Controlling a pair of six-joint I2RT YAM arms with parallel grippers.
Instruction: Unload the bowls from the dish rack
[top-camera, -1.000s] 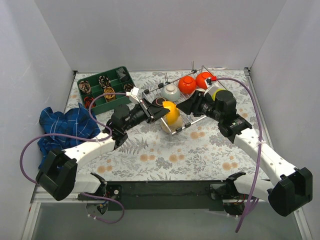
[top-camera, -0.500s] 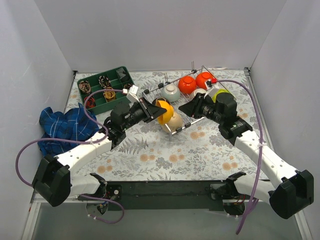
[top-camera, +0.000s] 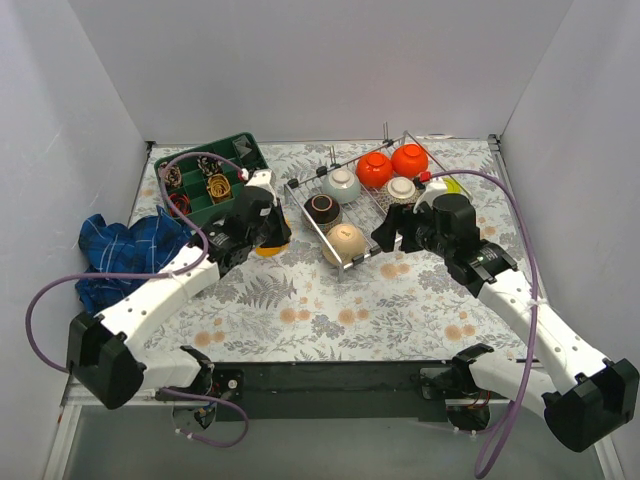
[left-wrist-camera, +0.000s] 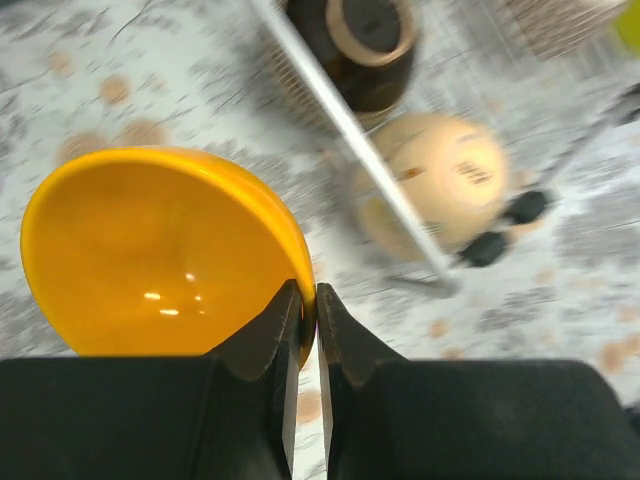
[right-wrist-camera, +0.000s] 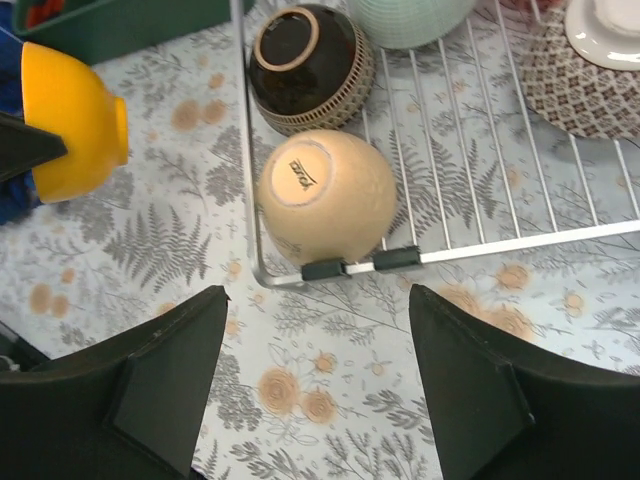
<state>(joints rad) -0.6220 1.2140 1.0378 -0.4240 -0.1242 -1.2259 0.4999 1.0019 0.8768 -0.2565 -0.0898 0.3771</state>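
The left gripper (left-wrist-camera: 308, 300), jaws pinched on the rim of the orange-yellow round bowl (left-wrist-camera: 150, 250), has carried it out of the silver wire dish rack (right-wrist-camera: 470, 170) over the floral-print table (top-camera: 330, 310) beside it (other bowls (right-wrist-camera: 327, 195) remain racked), as the right gripper (right-wrist-camera: 315, 300), fingers newly spread, hovers empty.

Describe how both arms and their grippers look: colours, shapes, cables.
The left arm and right arm have white links joined by bulky black joints, with black housings near the bases. A purple cable loops loosely along each one. The left gripper and right gripper are black, with plain wedge-shaped fingers.
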